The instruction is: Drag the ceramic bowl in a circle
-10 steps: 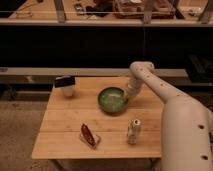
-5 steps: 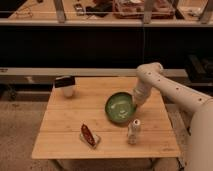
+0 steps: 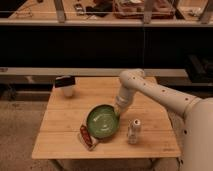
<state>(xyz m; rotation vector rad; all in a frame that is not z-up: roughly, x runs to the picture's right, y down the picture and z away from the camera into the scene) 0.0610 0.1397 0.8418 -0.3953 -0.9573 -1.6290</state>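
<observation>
Ceramic bowl (image 3: 103, 121), green and glossy, is seen tilted near the front middle of the tabletop (image 3: 60, 145), just beside a small red packet (image 3: 88, 137) at its lower left and near a small white bottle (image 3: 133, 131) at its right. The hand (image 3: 119, 111) is placed at the bowl's upper right rim, though whether it is clamped there cannot be told. The circular drag is judged to be under way, and the remaining arc cannot be gauged.
</observation>
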